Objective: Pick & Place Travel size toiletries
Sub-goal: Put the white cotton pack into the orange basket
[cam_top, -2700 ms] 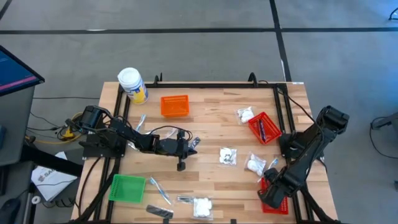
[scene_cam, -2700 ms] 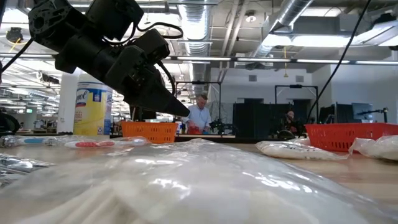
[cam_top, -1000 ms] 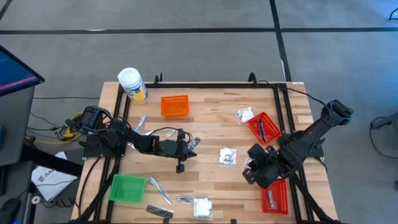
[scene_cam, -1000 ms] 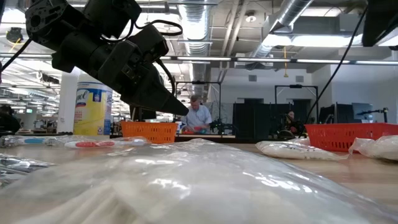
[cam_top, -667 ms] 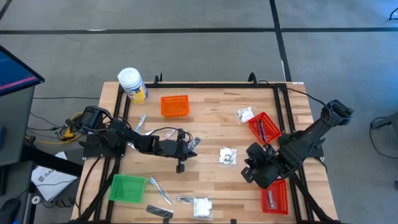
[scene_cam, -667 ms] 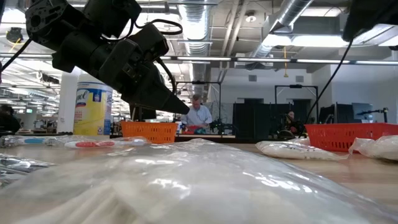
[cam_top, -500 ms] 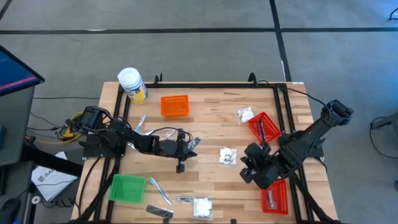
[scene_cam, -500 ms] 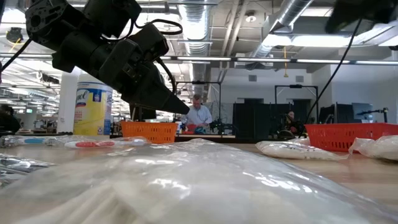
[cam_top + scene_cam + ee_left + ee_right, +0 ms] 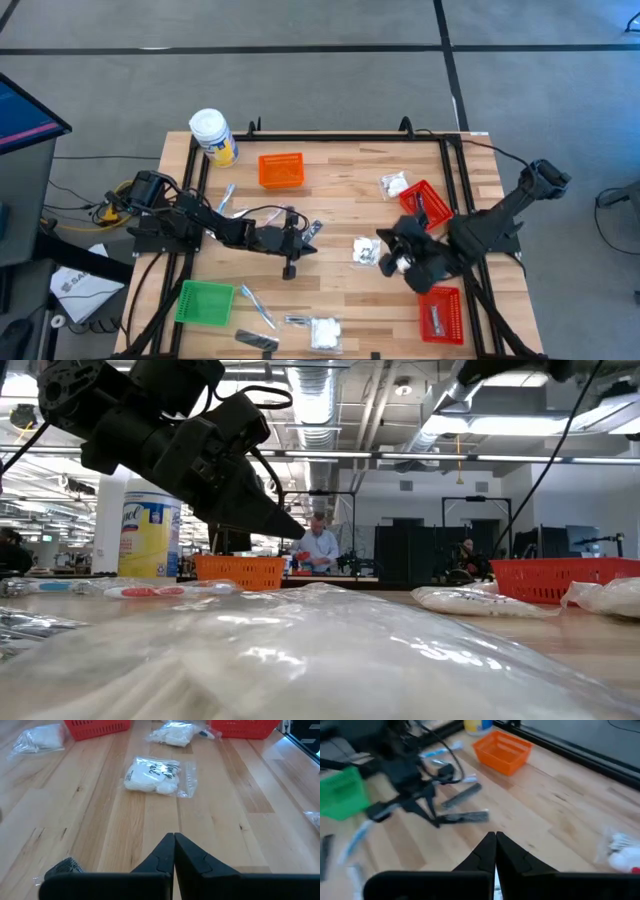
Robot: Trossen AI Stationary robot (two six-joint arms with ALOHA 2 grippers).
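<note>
White lumpy clear-wrapped toiletry packet (image 9: 324, 332) at the wooden table's (image 9: 340, 205) near edge, another (image 9: 366, 251) mid-table just beside the right gripper (image 9: 381, 262), fingers pressed together, empty, left gripper (image 9: 291, 268) likewise closed, orange mesh basket (image 9: 281, 169) farthest.

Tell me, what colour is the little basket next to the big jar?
Orange. The basket sits beside the white-lidded jar; the high view shows it best.

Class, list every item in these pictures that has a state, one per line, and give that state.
Left gripper: shut, empty, above the table.
Right gripper: shut, nothing visibly held.
Jar: upright, lid on.
Orange basket: upright, looks empty.
Green basket: upright, looks empty.
White packet: sealed, lying flat.
</note>
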